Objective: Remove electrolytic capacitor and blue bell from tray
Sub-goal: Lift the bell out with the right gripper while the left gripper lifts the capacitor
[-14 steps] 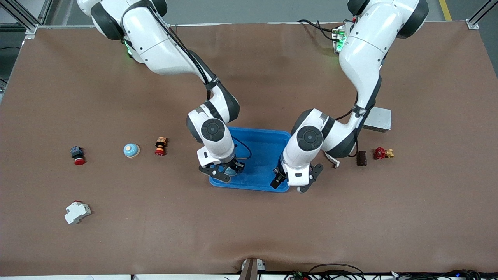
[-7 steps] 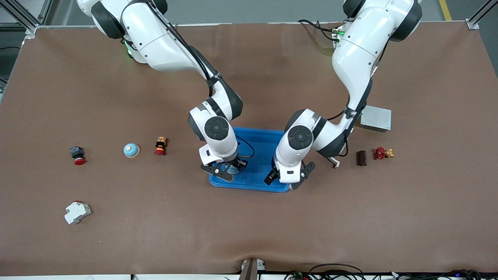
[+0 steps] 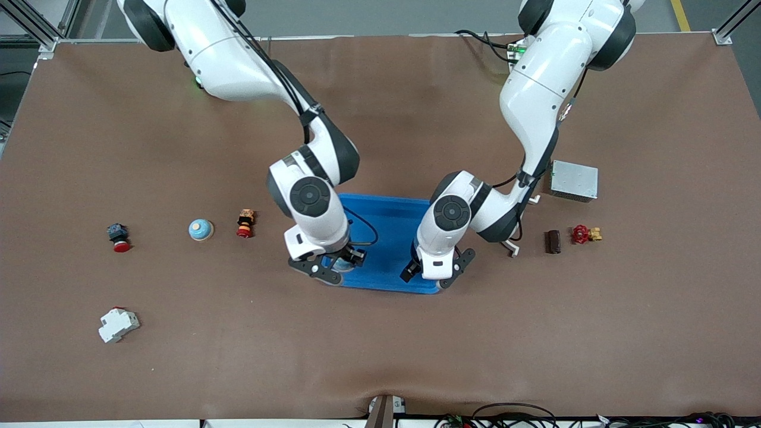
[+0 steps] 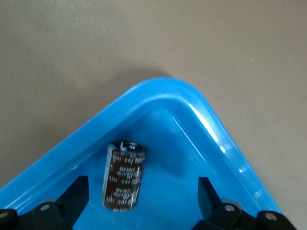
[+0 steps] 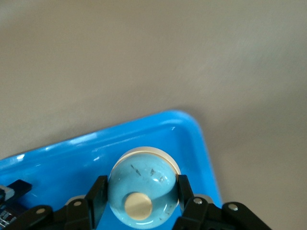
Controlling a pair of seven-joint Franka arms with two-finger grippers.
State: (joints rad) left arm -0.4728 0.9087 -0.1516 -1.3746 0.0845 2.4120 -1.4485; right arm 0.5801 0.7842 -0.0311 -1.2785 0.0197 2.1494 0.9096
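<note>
Brown table (image 3: 380, 356) w/ blue tray (image 3: 386, 238) mid, metal frame at corners.

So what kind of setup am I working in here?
Most likely a robotics lab bench for sorting small industrial parts: a brown-covered table framed by aluminium rails, a blue tray, and scattered components such as a white circuit breaker, a red-handled valve and a red push button.

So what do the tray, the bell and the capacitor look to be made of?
Tray: likely molded plastic, glossy blue, with bright glare streaks along its rounded rim.
Bell: probably painted metal, a shiny pale blue dome with small scuffs and a cream button.
Capacitor: seemingly a metal can in a dark printed sleeve.
</note>
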